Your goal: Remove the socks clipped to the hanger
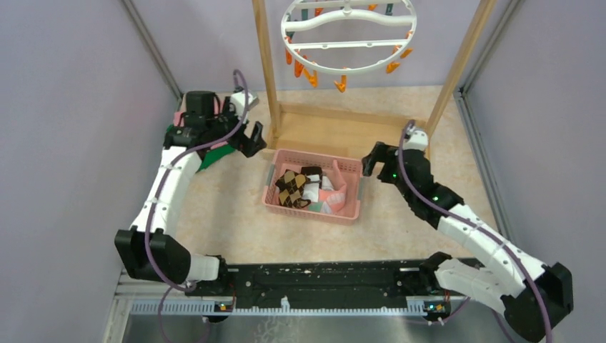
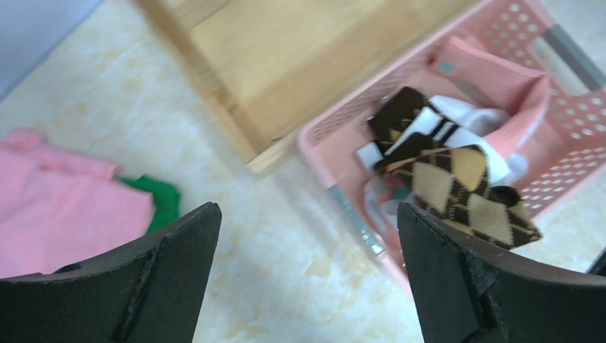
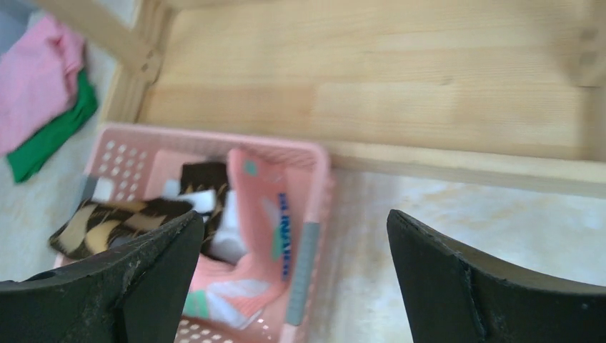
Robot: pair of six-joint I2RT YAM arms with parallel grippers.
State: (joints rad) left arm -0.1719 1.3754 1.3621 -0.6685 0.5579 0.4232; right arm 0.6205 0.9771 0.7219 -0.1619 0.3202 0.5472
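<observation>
Left fingers (image 2: 143,286) and right fingers (image 3: 107,286) are hanging released and empty; with the hanger (image 1: 348,11) seemingly bare, withdraw clear of the socks (image 1: 291,187) lying in the basket mid-bench.

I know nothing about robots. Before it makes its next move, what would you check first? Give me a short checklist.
1. Hanger free of socks: ok in the part shown, only bare clips hang there; its far edge is cut off.
2. Socks lying in the pink basket: ok.
3. Left gripper open and empty: ok.
4. Right gripper open and empty: ok.
5. No sock lost on the table: ok, only pink and green cloths lie there.
</observation>
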